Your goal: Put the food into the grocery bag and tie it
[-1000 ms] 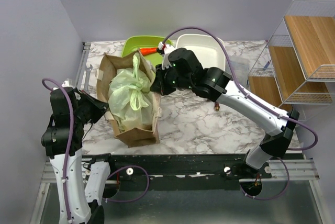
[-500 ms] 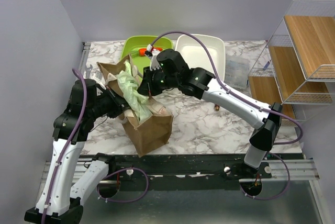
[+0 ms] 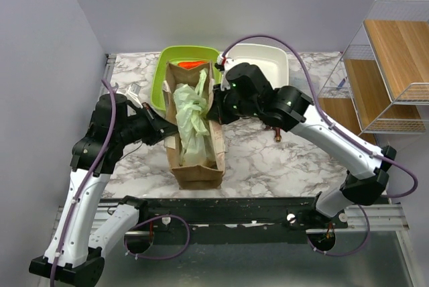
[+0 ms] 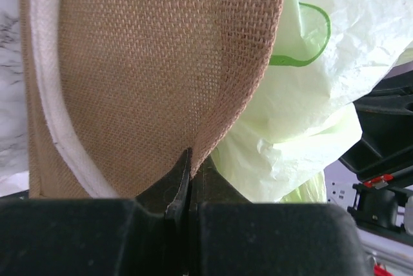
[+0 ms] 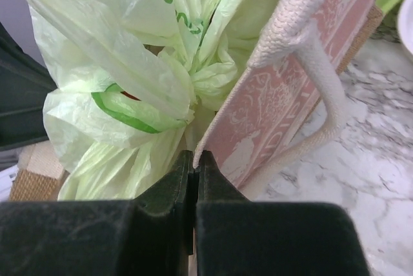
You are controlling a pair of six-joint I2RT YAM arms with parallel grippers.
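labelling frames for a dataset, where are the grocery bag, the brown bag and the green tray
grocery bag [image 3: 191,118]: top view, middle of the crumpled plastic.
brown bag [image 3: 199,174]: top view, its near end wall.
green tray [image 3: 161,80]: top view, left rim.

Green letters [image 5: 184,15] are printed on the grocery bag [image 5: 122,50], seen from the right wrist. Folds hide most of them, and only something like "CU" shows. The brown bag [image 5: 284,95] carries pale printed lettering on its side, too faint and slanted to read.
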